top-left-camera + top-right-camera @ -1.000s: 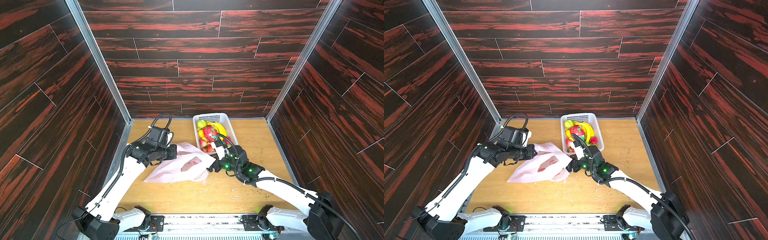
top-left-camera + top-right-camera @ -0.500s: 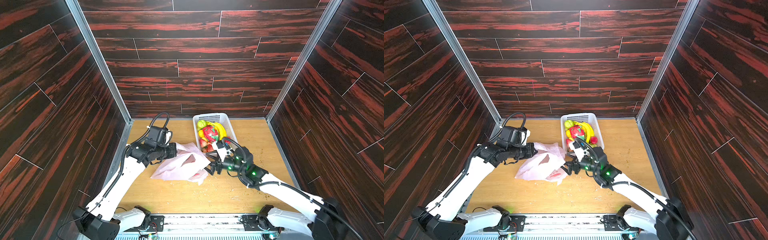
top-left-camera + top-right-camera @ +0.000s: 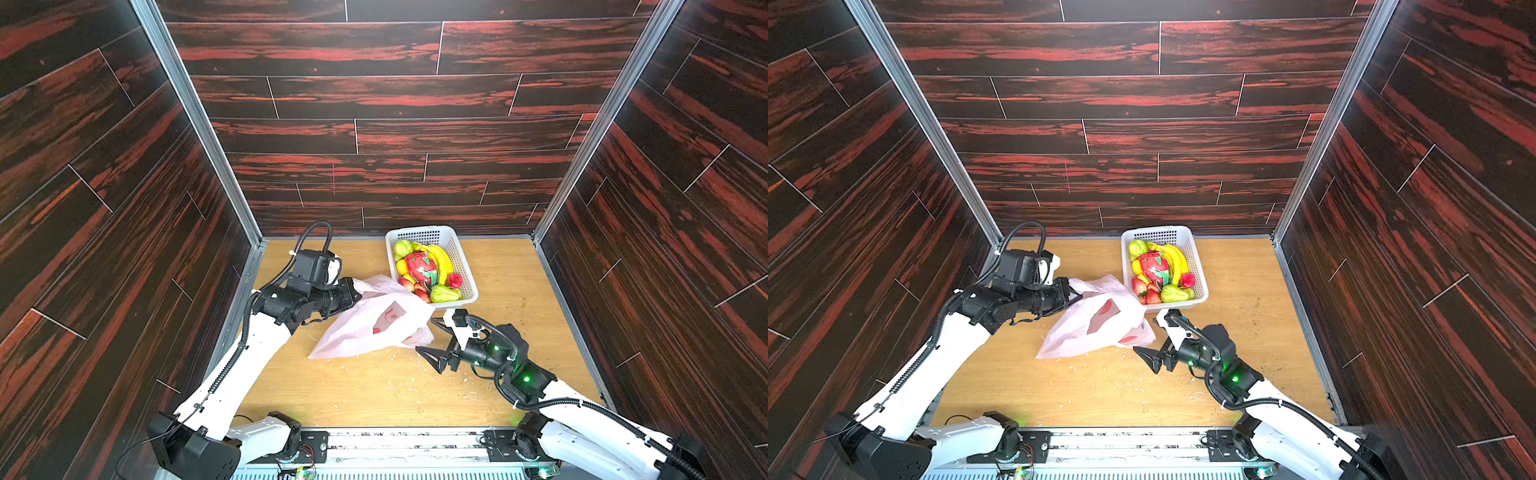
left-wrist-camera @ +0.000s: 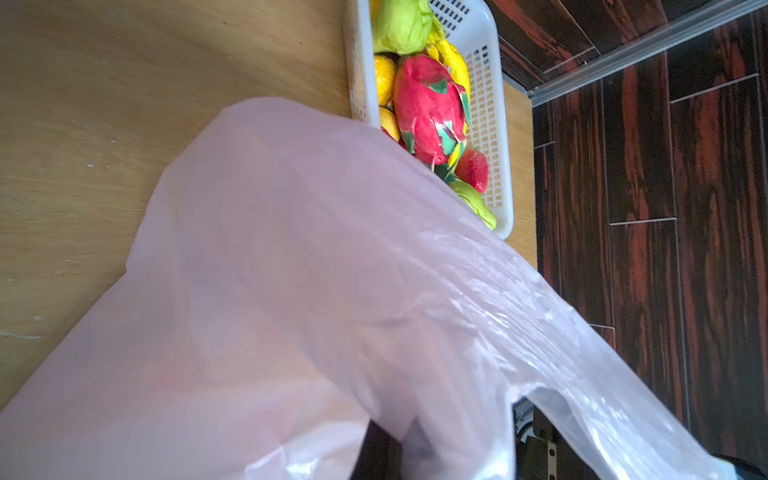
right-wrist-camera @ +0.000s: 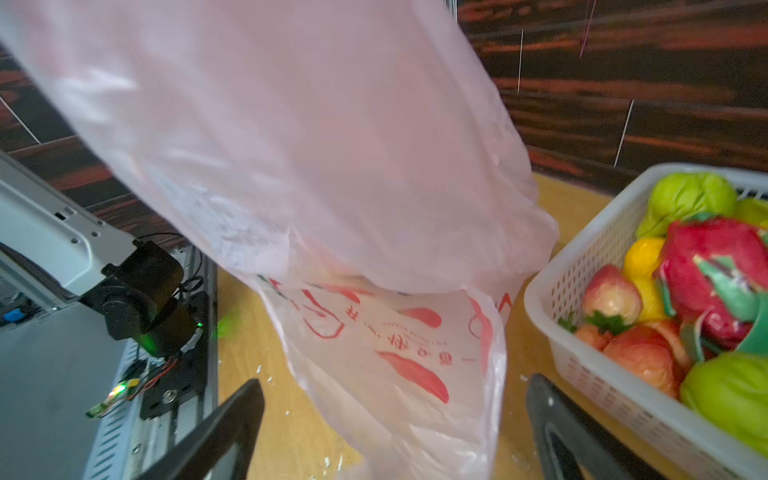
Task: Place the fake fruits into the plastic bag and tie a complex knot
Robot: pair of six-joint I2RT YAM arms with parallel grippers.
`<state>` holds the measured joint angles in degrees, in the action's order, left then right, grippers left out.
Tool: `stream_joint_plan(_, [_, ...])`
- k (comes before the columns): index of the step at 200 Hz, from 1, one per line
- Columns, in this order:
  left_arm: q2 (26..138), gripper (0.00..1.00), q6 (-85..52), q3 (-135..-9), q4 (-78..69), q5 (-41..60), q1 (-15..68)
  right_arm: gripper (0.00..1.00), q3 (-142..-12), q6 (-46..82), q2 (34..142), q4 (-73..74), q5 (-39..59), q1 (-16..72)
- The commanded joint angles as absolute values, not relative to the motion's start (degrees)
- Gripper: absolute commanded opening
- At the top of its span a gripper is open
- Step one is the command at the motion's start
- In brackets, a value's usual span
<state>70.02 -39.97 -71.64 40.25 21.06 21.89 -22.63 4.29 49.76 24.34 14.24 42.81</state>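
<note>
Rear edge of bench, right of ctr: basket w/ fruits in it. Mid-bench: bag, front-left of basket, just beside its near-left corner.

place: robot lab cell; a boxed-in tabletop rig
walls: dark red wood-grain panels closing in three sides
frame: bare aluminium corner posts where the panels meet
worktop: plain pale plywood; scuffed; white crumbs scattered
arms: left arm and right arm, white and black, mounted at the front edge; cables looped outside
base: slotted metal rail with exposed wires; small bare circuit board; green status lights
props: fake fruits heaped in a white perforated basket; thin printed plastic bag beside it
</note>
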Motion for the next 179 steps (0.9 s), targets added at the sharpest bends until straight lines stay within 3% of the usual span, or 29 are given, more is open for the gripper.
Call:
stream_joint_plan(1, [68.6, 0.0, -38.5, -70.8, 38.6, 24.2, 21.6, 0.99, -25.7, 0.1, 51.9, 28.9, 11.7, 43.1])
stream_joint_plan(70, [67.3, 0.0, -33.7, -70.7, 39.2, 25.3, 21.4, 0.99, -31.9, -7.3, 55.3, 27.5, 7.3, 43.0])
stream_joint_plan(122, [65.9, 0.0, -27.7, -70.0, 39.1, 29.6, 21.4, 0.98, -37.5, -7.7, 56.4, 25.6, 16.9, 43.0])
stream_joint_plan(150, [64.7, 0.0, -23.6, -68.8, 38.9, 31.3, 21.4, 0.78, -43.1, -5.5, 59.0, 21.2, 25.6, 42.9])
stream_joint_plan(179, [62.4, 0.0, -18.0, -66.4, 37.7, 34.4, 21.4, 0.41, -46.7, 0.0, 61.7, 21.1, 28.7, 42.4])
